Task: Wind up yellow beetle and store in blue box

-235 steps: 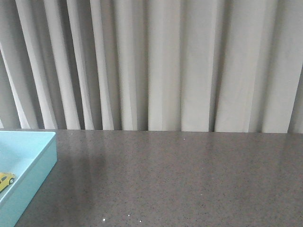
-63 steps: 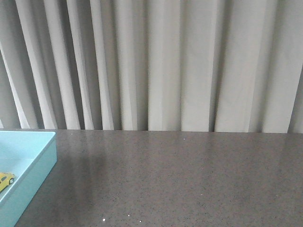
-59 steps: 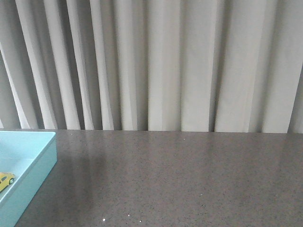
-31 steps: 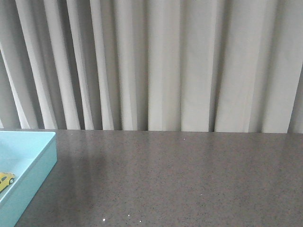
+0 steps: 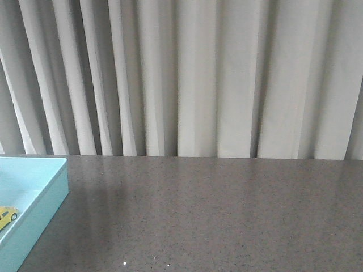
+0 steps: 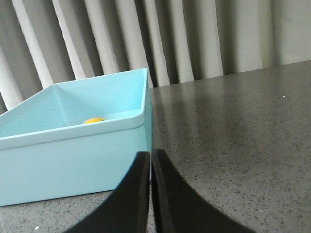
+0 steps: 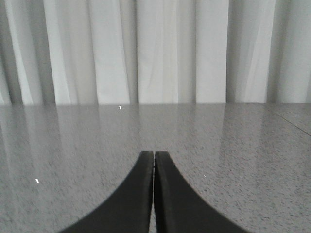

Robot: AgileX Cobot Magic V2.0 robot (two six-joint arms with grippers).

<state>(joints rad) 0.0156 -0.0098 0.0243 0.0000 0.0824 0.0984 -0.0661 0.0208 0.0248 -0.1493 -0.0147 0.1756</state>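
Front view shows only a corner of the blue box (image 5: 34, 195) at the lower left of the frame, cut off by the edge, with the yellow beetle (image 5: 7, 215) lying inside it, half out of shot. Neither arm shows there. From the left wrist, the left gripper (image 6: 151, 160) has its fingers pressed together, empty, near the box wall, and only a yellow sliver of the car peeks over the rim. The right gripper (image 7: 154, 160) is likewise closed on nothing above the grey table (image 7: 243, 145).

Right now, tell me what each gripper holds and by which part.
Nothing. Left gripper and right gripper have jaws shut, empty. The yellow beetle lies in the blue box.
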